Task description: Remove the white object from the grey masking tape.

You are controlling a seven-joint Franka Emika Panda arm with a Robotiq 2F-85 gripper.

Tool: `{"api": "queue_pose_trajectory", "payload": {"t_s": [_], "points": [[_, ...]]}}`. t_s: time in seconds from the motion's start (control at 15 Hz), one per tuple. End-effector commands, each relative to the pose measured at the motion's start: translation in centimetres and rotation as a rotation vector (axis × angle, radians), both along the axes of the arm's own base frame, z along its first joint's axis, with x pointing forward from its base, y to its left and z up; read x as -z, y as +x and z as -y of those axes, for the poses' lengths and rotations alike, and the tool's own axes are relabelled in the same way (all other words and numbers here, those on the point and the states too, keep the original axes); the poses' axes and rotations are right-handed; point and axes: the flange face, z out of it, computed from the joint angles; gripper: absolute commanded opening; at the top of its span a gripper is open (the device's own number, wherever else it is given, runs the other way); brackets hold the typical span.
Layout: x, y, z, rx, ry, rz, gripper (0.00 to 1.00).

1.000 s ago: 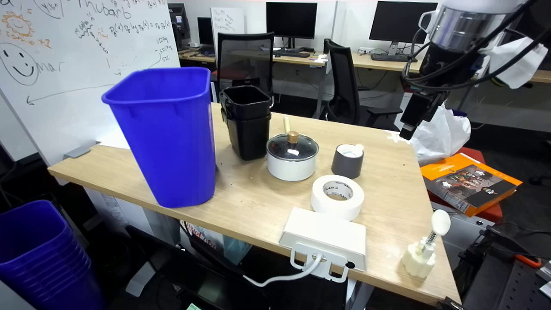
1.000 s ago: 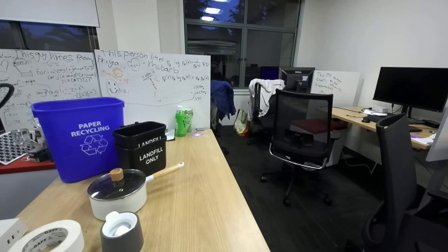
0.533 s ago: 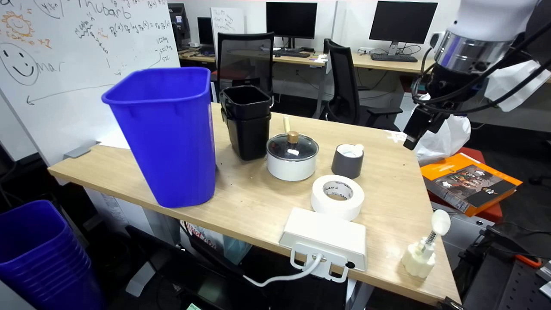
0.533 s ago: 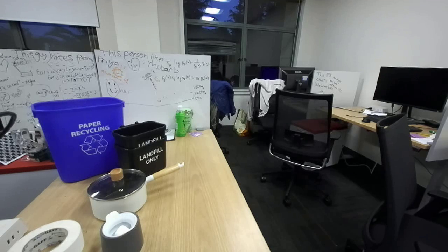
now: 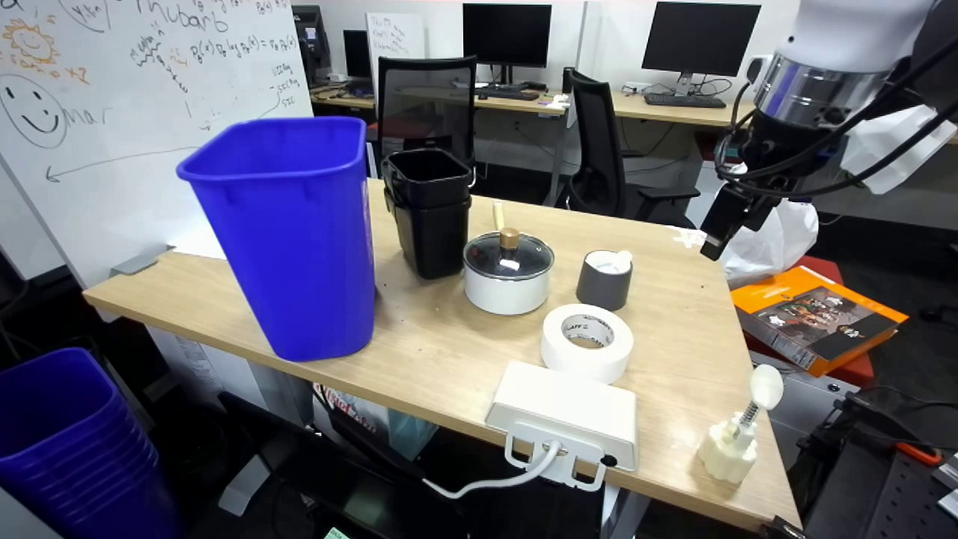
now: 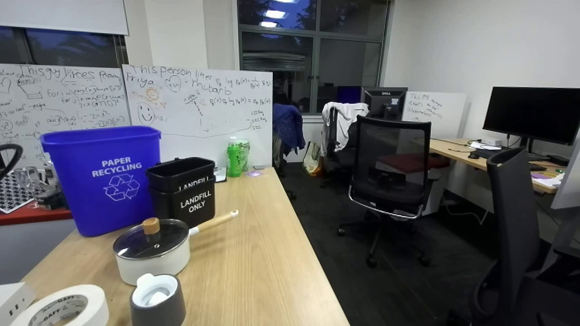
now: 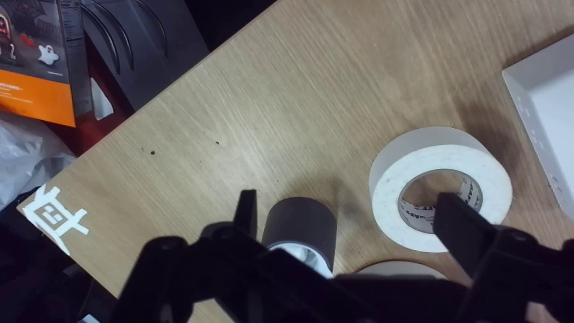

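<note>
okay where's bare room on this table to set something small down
Bare tabletop stretches from the grey masking tape and white gaff tape to the edge by the orange box. Another patch lies between the blue recycling bin and the white box. It's crowded between the lidded saucepan and both tapes.

Grey tape (image 6: 158,313), white object (image 6: 157,288), blue bin (image 5: 288,254)

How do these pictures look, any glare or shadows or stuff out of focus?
In the wrist view, the gripper is dark and soft, out of focus, and shadows lie on the table beside the grey masking tape and the white tape roll; in an exterior view, a bright highlight sits on the pot lid; in an exterior view, bright patches show in the dark window, probably reflections.
</note>
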Motion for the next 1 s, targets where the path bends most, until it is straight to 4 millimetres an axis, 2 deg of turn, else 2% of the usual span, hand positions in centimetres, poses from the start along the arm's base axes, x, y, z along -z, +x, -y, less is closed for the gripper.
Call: {"api": "queue_pose_trajectory", "payload": {"t_s": [0.0,0.47,0.93], "points": [[0.1,0.0,0.0,-0.001,-0.002,-0.002,1.00],[2.8,1.3,0.8,0.010,0.021,0.026,1.00],[7.4,2.5,3.8,0.011,0.042,0.079,1.00]]}}
